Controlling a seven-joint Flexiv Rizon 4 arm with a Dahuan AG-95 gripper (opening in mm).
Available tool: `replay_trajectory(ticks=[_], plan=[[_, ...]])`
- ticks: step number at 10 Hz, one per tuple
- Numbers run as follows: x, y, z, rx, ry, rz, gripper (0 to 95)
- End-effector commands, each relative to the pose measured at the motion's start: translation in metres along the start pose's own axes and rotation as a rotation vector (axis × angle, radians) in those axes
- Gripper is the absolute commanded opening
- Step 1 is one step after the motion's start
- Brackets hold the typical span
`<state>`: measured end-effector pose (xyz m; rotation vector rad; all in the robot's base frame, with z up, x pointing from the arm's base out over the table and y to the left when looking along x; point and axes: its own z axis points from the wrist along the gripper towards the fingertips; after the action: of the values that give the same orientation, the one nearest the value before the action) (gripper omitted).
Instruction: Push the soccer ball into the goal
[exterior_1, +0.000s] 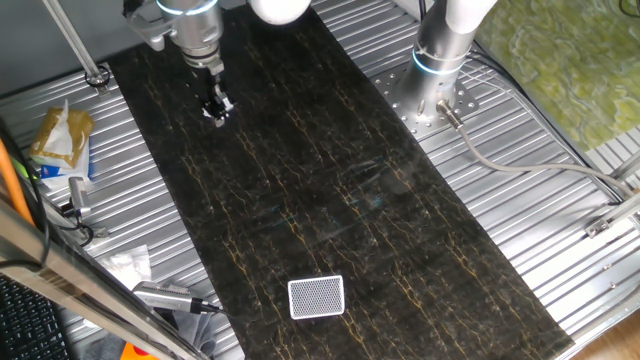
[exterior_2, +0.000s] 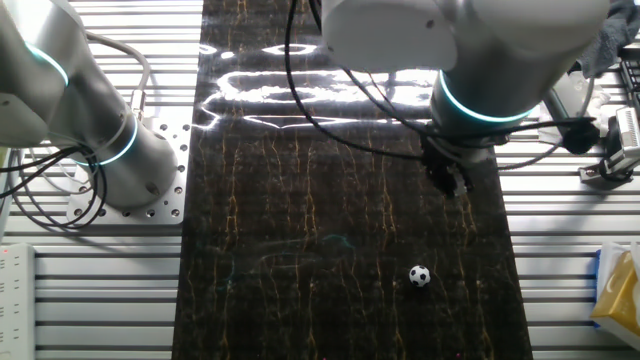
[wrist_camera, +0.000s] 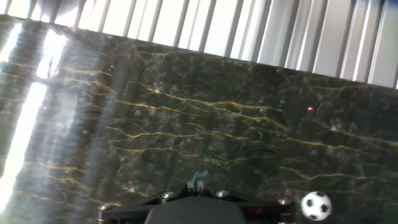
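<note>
The soccer ball (exterior_2: 419, 276), tiny and white with black patches, lies on the dark marbled mat (exterior_2: 330, 230), apart from everything. My gripper (exterior_2: 455, 180) hangs over the mat a short way from the ball, its fingers together and holding nothing. The hand view shows the ball (wrist_camera: 316, 205) low at the right, beside the gripper (wrist_camera: 198, 185) at the bottom edge. The goal (exterior_1: 316, 297), a small white-framed box with grey netting, stands at the mat's near end, far from the gripper (exterior_1: 217, 108). I cannot make out the ball in that view.
The arm's base (exterior_1: 440, 60) is bolted to the ribbed metal table at the mat's right side. A yellow packet (exterior_1: 60, 135), cables and a metal tool (exterior_1: 170, 297) lie left of the mat. A grey cable (exterior_1: 520, 165) runs along the right.
</note>
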<state>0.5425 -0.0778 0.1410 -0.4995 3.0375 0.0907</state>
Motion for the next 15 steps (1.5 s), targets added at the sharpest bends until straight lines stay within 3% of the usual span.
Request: replay_trajectory(ticks=[1,8,15], plan=[[0.001,-0.009,0.003,0.032,0.008,-0.043,0.0],[-0.006,-0.028,0.016,0.027,0.008,-0.105,0.0],[-0.006,-0.033,0.013,0.041,0.014,-0.126,0.0]])
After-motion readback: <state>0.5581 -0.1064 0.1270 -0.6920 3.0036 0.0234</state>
